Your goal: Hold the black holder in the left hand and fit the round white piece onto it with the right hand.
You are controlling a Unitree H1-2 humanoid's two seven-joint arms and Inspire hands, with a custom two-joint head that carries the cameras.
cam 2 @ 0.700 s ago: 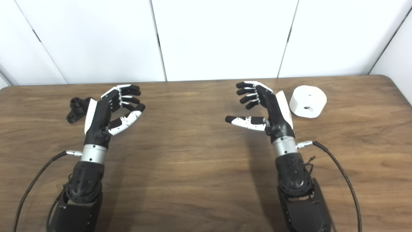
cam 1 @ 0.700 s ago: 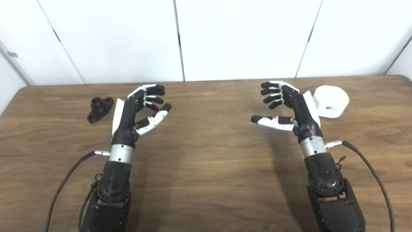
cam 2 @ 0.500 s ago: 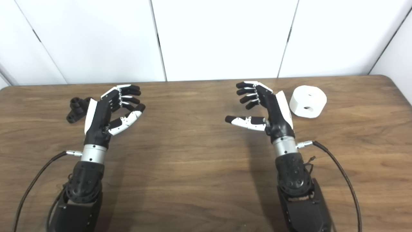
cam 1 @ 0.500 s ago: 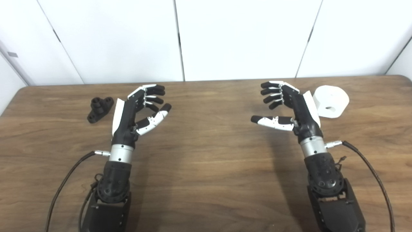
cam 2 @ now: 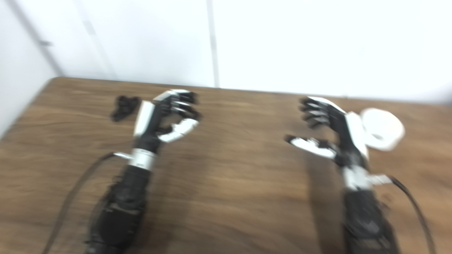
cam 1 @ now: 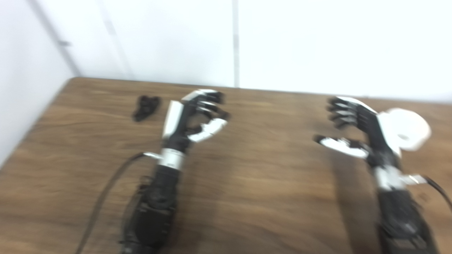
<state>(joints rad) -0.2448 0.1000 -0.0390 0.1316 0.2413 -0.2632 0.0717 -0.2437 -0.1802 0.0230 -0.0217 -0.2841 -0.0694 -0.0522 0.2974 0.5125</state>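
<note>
Fingers (cam 1: 208,102) apart and softly curled on the left hand (cam 1: 189,118), with nothing held. Same on the right hand (cam 1: 356,128): fingers apart, thumb out to the side, nothing held. No change in that open shape on either hand since half a second ago. Only one big change, and only in the view: all blurry now, and slid over to show more of the left end of the tabletop (cam 1: 265,183) and the white wall (cam 1: 28,70) beside it. Most likely a turn of the head, not a move of the things. Black holder (cam 1: 144,107) lying flat on the tabletop, just beyond and to the left of the left hand, near but not touching. Round white piece (cam 1: 406,128) lying on the tabletop too, close behind the back of the right hand; too blurry to tell whether touching or just beside. For the job, not much done yet: nothing picked up, nothing fitted together. Maybe a look over toward the black holder before a reach for it with the left hand, but only a guess. Now the count: two hands, one black holder, one round white piece, one tabletop, and two dark wires, one by each wrist.
</note>
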